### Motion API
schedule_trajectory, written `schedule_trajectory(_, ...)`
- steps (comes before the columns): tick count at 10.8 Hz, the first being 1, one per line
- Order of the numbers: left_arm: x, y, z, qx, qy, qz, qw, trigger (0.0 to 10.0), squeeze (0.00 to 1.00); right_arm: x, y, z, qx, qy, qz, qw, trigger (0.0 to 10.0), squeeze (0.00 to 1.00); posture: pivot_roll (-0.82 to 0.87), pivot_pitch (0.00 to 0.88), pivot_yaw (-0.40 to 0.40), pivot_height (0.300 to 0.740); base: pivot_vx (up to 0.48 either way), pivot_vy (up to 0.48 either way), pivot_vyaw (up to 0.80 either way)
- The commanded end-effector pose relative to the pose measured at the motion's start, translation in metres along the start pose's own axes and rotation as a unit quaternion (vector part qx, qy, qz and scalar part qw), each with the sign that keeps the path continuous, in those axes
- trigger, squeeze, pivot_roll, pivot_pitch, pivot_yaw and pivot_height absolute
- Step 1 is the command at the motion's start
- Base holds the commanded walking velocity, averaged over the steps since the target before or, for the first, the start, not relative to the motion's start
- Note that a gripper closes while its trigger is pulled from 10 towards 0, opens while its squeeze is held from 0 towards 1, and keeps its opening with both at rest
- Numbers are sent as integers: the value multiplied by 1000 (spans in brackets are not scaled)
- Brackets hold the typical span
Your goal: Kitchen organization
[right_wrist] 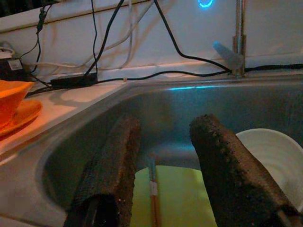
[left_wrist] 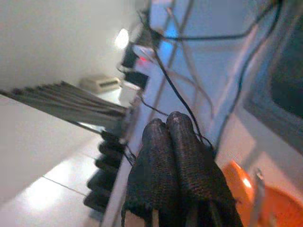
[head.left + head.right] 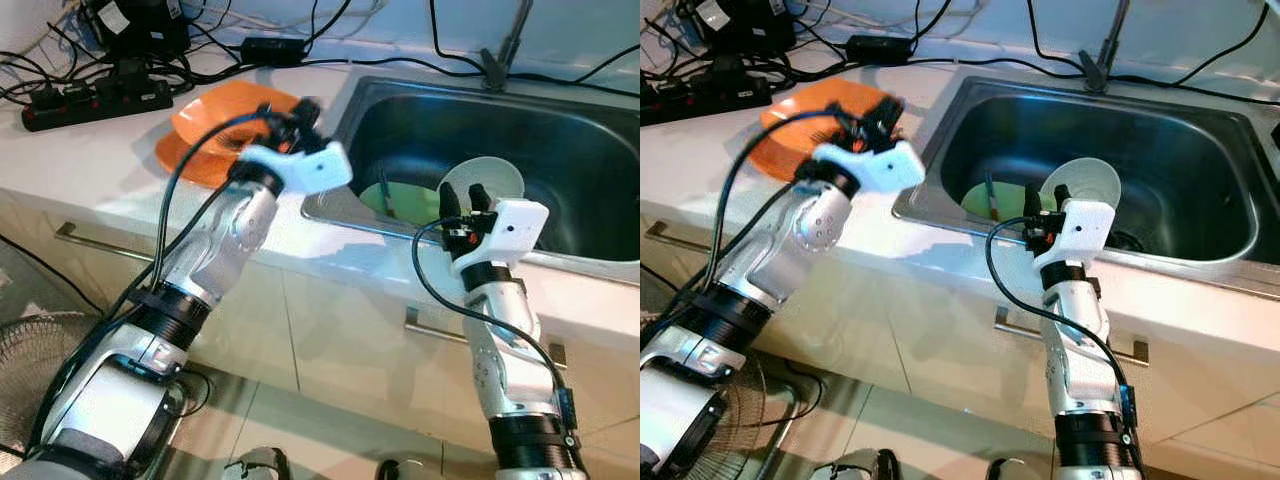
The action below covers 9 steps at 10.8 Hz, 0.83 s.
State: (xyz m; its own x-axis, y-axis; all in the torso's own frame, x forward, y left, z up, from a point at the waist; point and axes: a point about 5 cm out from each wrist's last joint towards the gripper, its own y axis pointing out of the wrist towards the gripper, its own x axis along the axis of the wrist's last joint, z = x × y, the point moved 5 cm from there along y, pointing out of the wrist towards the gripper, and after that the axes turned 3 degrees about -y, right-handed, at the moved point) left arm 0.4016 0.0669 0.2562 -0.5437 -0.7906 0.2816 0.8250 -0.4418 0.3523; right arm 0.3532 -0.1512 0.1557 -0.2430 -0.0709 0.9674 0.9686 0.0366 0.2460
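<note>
An orange bowl stacked on an orange plate (image 3: 205, 130) sits on the white counter left of the steel sink (image 3: 600, 150). My left gripper (image 3: 303, 113) hovers just right of that stack, over the counter by the sink's corner, shut with nothing between its fingers (image 2: 168, 137). Inside the sink a white plate (image 3: 492, 176) leans upright beside a green plate (image 1: 182, 194) that has a thin brown-handled utensil (image 1: 152, 189) lying on it. My right gripper (image 3: 462, 196) stands open above the sink's front rim, pointing at these dishes and touching nothing.
A black power strip (image 3: 95, 100) and tangled cables (image 3: 270, 48) lie along the back of the counter. The tap (image 3: 505, 45) rises behind the sink. Cabinet drawers with bar handles (image 3: 100, 243) are below, and a fan (image 3: 30, 350) stands on the floor at the left.
</note>
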Motion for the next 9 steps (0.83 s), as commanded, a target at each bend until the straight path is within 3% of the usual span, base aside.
schedule_trajectory(1, 1, 1, 7, 9, 5, -4, 1000, 0, 0, -10, -2, 2, 0, 5, 20, 1000, 10000, 0, 29, 6, 45, 740, 0, 0, 0)
schedule_trajectory(2, -3, -3, 0, -2, -15, 7, 1000, 9569, 0, -10, -2, 1, -2, 5, 19, 1000, 10000, 0, 29, 5, 45, 740, 0, 0, 0)
schedule_trajectory(3, 0, -6, -7, -13, -31, 1, 999, 10000, 0, -11, -1, 0, -3, 5, 20, 1000, 10000, 0, 29, 7, 46, 740, 0, 0, 0)
schedule_trajectory(4, 6, -9, -15, -26, -53, -6, 998, 10000, 1000, -12, -2, 0, -5, 5, 21, 1000, 10000, 0, 29, 19, 43, 740, 0, 0, 0)
schedule_trajectory(5, 13, -13, -32, -66, -63, -19, 996, 10000, 1000, -12, -2, -2, -8, 4, 23, 1000, 10000, 0, 29, 25, 41, 740, 0, 0, 0)
schedule_trajectory(7, 12, -16, -38, -87, -61, -17, 994, 10000, 1000, -13, -2, -2, -8, 3, 25, 1000, 10000, 0, 29, 30, 40, 740, 0, 0, 0)
schedule_trajectory(9, -4, -19, -39, -98, -46, 13, 994, 10000, 1000, -13, -2, -3, -9, 3, 26, 1000, 10000, 0, 31, 40, 36, 740, 0, 0, 0)
